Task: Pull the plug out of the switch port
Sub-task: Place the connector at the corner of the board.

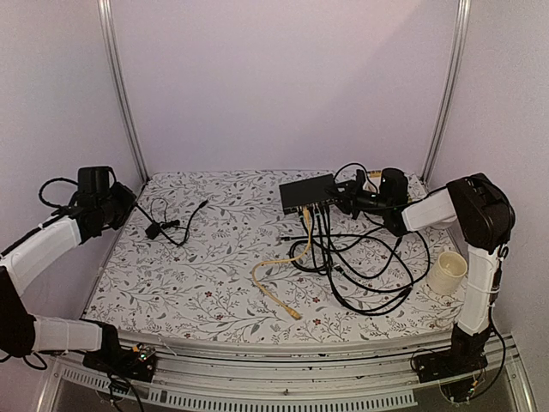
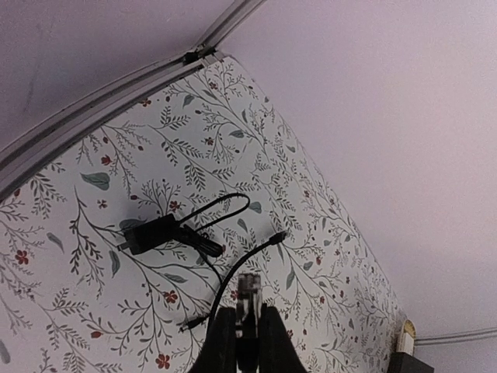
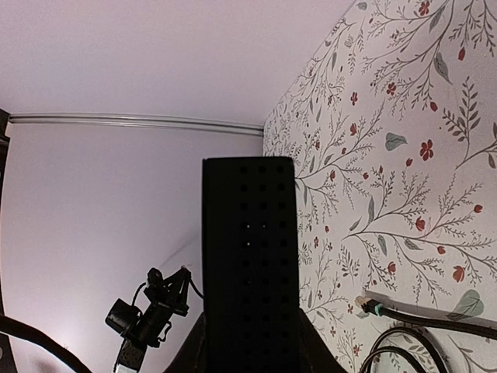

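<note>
Surface: a table (image 1: 214,283) covered in a floral cloth, with plain lilac walls behind and a metal post at each far corner.
Switch (image 1: 304,190): was held up over the far side of the cloth, right of centre, its ports along the near edge.
Plugs (image 1: 306,210): several sat in those ports, one of them yellow; how deep they sat was too small to tell.
Yellow cable (image 1: 276,268): ran from the switch toward the near edge and looped, its free end lying on the cloth.
Black cables (image 1: 369,266): a loose tangle spread on the cloth just in front of the switch and off to the right.
Right gripper (image 1: 343,197): reached in level from the right, clamped on the right end of the switch; in its wrist view the perforated black case filled the gap between the fingers.
Left gripper (image 1: 118,206): hung above the far left edge, well apart from the switch, jaws closed; something small and blurred showed between the tips, too unclear to name.
Adapter (image 2: 147,234): black, on the cloth at far left, thin leads curling beside it.
Cup (image 1: 447,273): cream, upright by the right arm.
</note>
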Available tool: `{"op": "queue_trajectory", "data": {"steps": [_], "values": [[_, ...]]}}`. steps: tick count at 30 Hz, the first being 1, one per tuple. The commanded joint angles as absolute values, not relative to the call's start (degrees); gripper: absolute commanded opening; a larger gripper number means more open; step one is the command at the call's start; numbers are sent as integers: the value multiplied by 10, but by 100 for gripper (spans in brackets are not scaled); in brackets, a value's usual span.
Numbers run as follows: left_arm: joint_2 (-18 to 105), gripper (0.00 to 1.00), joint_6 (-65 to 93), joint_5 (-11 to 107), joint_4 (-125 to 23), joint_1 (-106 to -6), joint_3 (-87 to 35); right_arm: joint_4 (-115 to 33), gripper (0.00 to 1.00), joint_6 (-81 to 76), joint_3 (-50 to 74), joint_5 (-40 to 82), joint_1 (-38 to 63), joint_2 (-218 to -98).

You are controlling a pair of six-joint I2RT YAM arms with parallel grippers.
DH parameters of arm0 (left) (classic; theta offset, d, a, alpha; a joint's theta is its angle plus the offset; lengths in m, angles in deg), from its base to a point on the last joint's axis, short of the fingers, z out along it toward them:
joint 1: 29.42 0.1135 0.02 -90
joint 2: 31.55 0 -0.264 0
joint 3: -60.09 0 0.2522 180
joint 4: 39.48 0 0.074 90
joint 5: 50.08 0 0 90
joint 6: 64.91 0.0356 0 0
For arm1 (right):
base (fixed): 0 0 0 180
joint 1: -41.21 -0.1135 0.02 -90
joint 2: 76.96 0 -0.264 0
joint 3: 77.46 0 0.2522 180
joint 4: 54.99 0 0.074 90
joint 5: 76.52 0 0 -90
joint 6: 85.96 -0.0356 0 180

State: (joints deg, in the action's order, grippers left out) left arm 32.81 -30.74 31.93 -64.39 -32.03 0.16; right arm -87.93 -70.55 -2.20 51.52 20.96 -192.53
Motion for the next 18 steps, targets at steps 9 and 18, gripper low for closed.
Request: {"op": "queue_trajectory", "data": {"steps": [9,18], "values": [[355,14,-399,404,-504,-261,148,-921,2,-694,-24,541,183,-1884],[411,23,-401,424,-470,-203,173,-916,2,-688,-33,545,162,-1878]]}}
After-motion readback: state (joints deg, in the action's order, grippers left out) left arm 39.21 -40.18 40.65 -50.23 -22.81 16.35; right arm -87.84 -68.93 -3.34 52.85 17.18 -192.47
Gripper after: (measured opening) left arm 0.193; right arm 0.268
